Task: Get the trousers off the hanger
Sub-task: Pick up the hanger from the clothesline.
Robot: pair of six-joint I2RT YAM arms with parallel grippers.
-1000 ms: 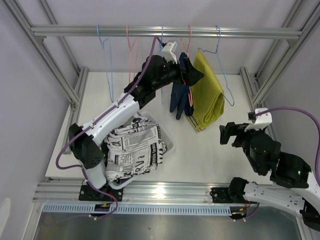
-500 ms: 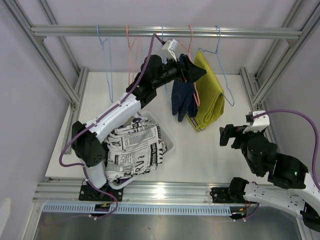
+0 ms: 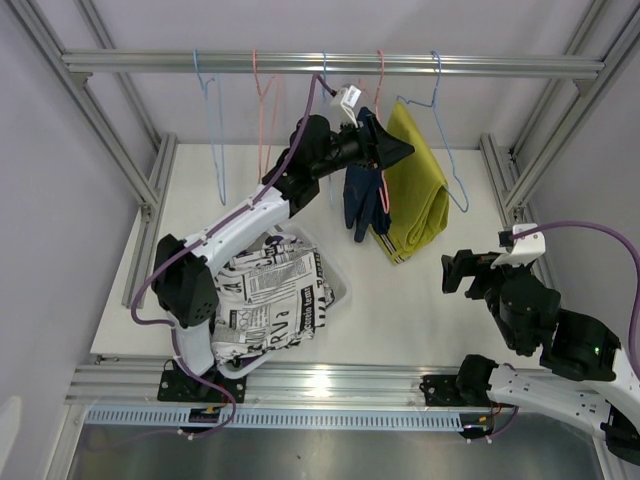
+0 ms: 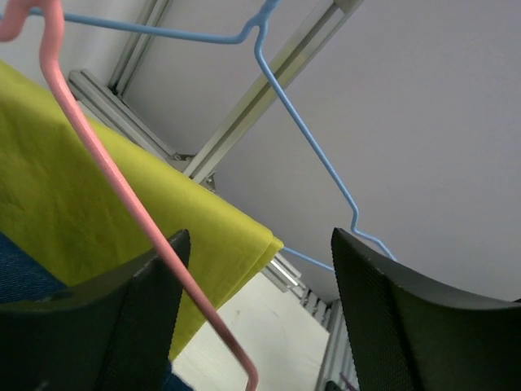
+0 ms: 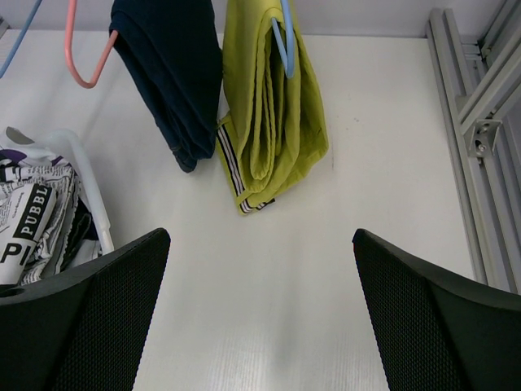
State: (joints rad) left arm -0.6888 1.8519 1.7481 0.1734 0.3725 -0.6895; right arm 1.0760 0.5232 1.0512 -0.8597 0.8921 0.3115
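Since the earlier frame, the left arm has stretched a little further to the right under the silver metal rail [image 3: 150,62]. The right arm has slipped slightly lower and to the right.

We see the left gripper [image 3: 398,150] up at the top of the plain navy folded trousers [image 3: 362,200], which hang draped over the pink wire hanger [image 4: 98,155]. Its jaws stand apart. The pink wire runs down between them, close along one finger, though we cannot tell whether it touches.

Just beside the navy pair hang the mustard yellow trousers with the striped waistband [image 3: 415,190], folded over the blue wire hanger [image 4: 309,138].

The white trousers with black print [image 3: 275,300] lie in the white basket [image 3: 335,275] by the left arm's base.

The right gripper [image 3: 458,272] hovers over the white table [image 3: 420,320], well apart from the hanging pairs. Its jaws are spread wide with nothing between them.
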